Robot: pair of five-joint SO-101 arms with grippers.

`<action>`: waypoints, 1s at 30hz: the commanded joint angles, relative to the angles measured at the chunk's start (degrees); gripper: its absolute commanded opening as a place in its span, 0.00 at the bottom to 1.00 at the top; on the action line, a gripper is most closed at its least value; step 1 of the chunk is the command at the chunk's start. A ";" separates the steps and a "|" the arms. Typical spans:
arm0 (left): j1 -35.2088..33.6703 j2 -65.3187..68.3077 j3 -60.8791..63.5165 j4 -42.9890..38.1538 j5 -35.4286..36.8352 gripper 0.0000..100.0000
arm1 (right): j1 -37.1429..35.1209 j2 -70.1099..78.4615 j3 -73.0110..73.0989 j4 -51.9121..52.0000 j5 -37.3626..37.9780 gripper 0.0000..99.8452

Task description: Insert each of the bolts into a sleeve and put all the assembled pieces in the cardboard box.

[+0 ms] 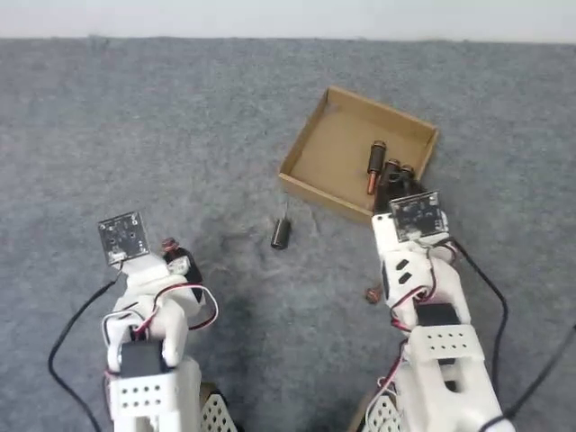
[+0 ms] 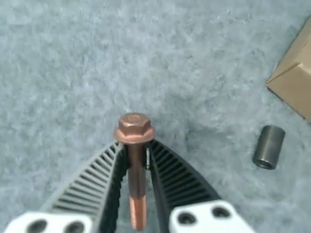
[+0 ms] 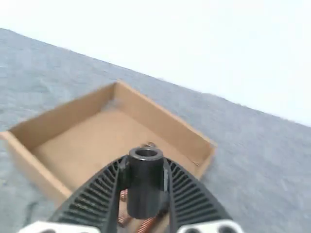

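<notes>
Cardboard box [image 1: 337, 144], far right on grey carpet [image 1: 180, 135]: 1 bolt-in-sleeve piece [image 1: 374, 168] lies in plain sight on its floor. 2 more copper heads [image 1: 393, 165] sit beside it, partly hidden.

Right gripper [image 3: 144, 167] is over the box's near right corner, jaws closed on 1 black sleeve [image 3: 144, 187], upright.

Left gripper [image 2: 137, 145], near left, has its jaws clamped on 1 copper bolt [image 2: 135, 128].

1 loose sleeve [image 1: 281, 233] lies on the carpet just near-left of the box. 1 small copper piece [image 1: 367, 294] lies by the right arm, too small to identify.

- We find open grey carpet [image 1: 162, 126] at nine o'clock of the shallow brown cardboard box [image 1: 324, 199].
- A loose black cylindrical metal sleeve [image 1: 281, 234] lies near its seven o'clock side.
</notes>
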 commanded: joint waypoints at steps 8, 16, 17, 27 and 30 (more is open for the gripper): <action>-0.18 -5.27 -0.40 1.49 -0.88 0.01 | -6.64 -1.27 -0.88 -9.19 -13.19 0.01; -0.18 -5.27 -0.40 1.49 -0.88 0.01 | -10.42 -1.19 -1.14 -14.81 -14.77 0.01; -0.18 -5.27 -0.40 1.49 -0.88 0.01 | -11.21 -1.19 -1.32 -14.81 -14.77 0.01; -0.18 -5.27 -0.40 1.49 -0.88 0.01 | -13.49 11.82 -6.33 -24.13 -14.77 0.01; -0.18 -5.27 -0.40 1.49 -0.88 0.01 | -13.58 20.62 -8.35 -32.48 -14.77 0.01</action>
